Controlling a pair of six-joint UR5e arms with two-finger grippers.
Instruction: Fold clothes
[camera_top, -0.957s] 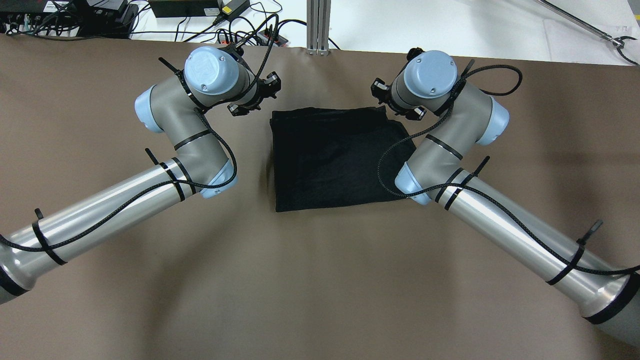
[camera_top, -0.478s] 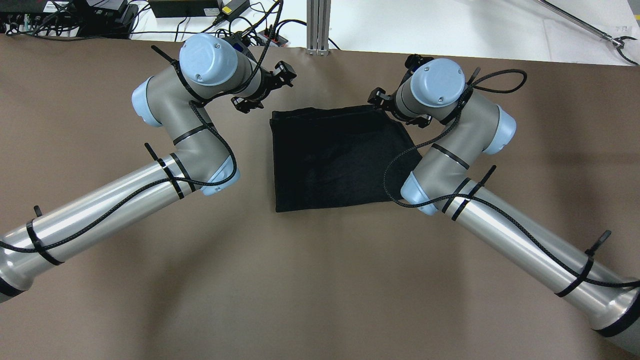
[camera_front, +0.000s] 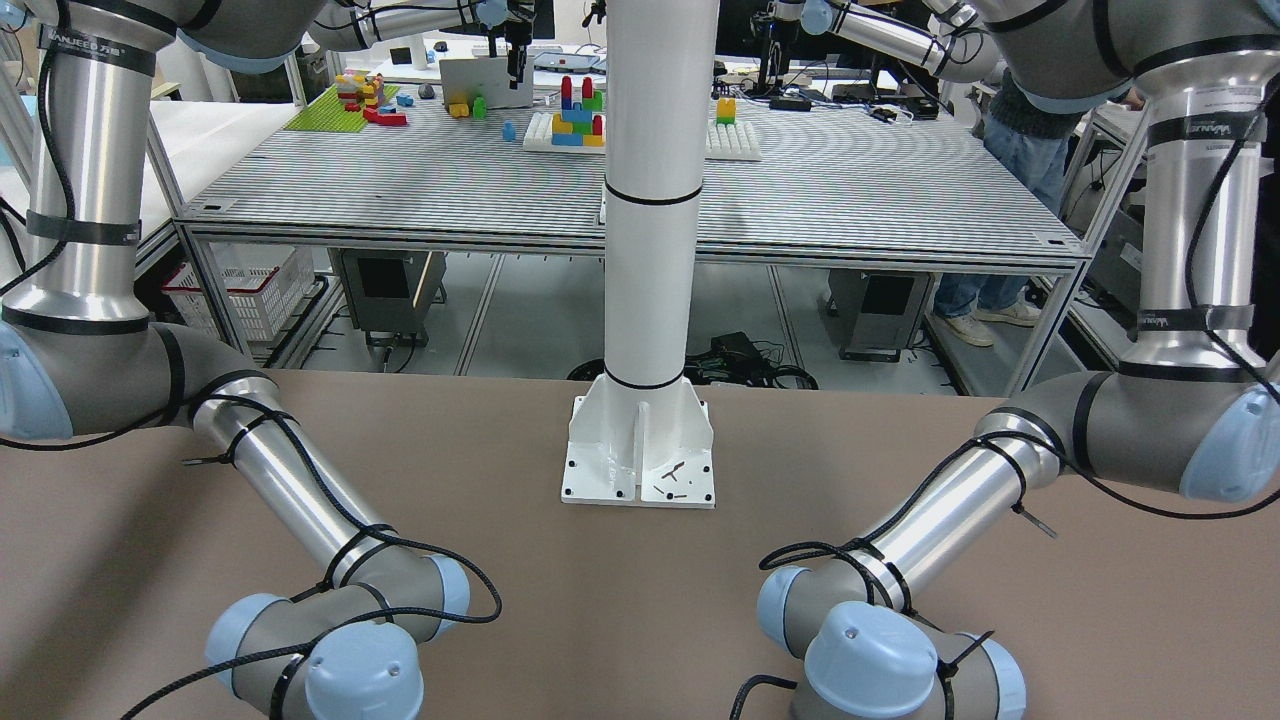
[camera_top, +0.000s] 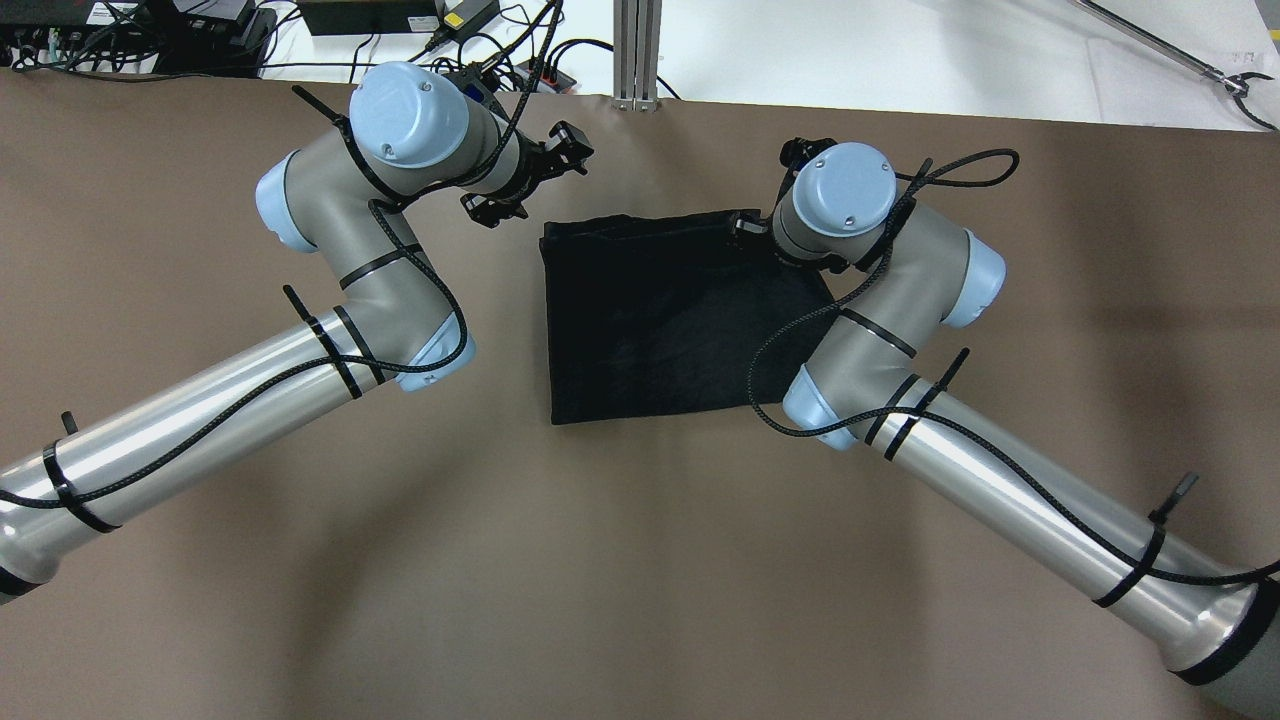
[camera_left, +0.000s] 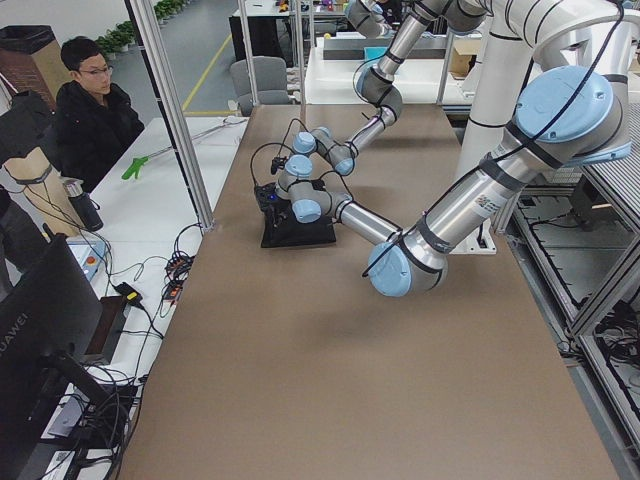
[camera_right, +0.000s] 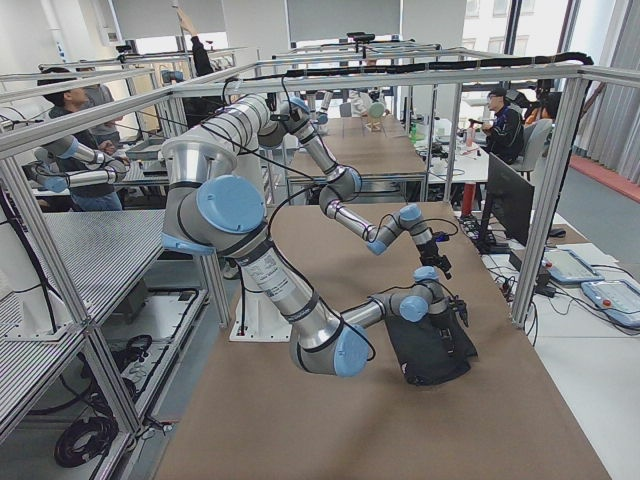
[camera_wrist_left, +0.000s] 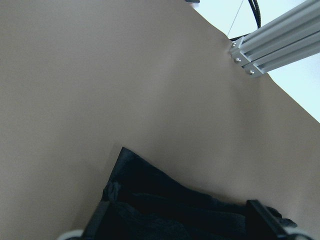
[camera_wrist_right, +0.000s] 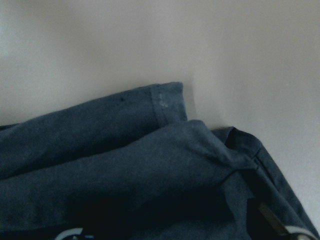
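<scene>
The clothes (camera_top: 660, 320), one black garment folded into a rough rectangle, lie flat at the middle of the brown table (camera_top: 640, 560). My left gripper (camera_top: 530, 180) hovers just beyond the garment's far left corner. In the left wrist view it (camera_wrist_left: 182, 225) is open, with that corner (camera_wrist_left: 150, 185) lying below its spread fingers. My right gripper (camera_wrist_right: 180, 232) is open too, low over the far right corner, where a hemmed edge (camera_wrist_right: 160, 102) and layered folds show. From overhead the right wrist (camera_top: 845, 190) hides most of that gripper.
Cables and power boxes (camera_top: 200, 30) and an aluminium post (camera_top: 637, 50) line the table's far edge. A white column base (camera_front: 640, 450) stands between the arms' shoulders. A person (camera_left: 95, 110) sits beyond the far edge. Brown table surface lies bare on all sides of the garment.
The right wrist has swung left and nearer, now above the garment's far right corner. The left wrist has risen a little. The garment has not moved.
</scene>
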